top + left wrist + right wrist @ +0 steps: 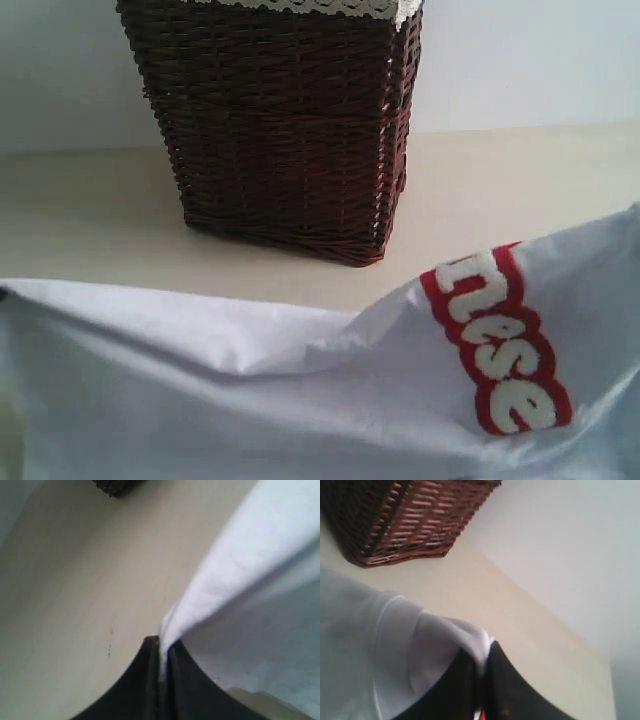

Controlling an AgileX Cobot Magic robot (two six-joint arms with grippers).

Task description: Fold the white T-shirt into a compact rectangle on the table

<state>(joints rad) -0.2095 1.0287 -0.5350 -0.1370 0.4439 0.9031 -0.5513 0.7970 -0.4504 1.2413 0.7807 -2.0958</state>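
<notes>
My left claw [161, 652] was pressed together on a thin edge of the white T-shirt [250, 580], with the cloth fanning away from the black fingers [190, 690] in a smooth sheet above the pale desk [75, 580]. My right claw [484, 655] was likewise clamped on a bunched fold of the same shirt, near a curved seam, and a speck of orange [479, 713] showed low between its fingers. From the outside camera neither claw was visible. The shirt filled the near foreground from one side to the other, sagging in the middle and rising toward the right. There the red-outlined fuzzy lettering [495, 345] ran slantwise down the fabric. I could not tell whether the lower part of the shirt touched the desk. Behind the shirt, well apart from it, a dark wicker basket [290, 130] stood upright on the desk. White lace trim [320, 8] ran along its rim, and the pale wall [540, 60] was at its back.
</notes>
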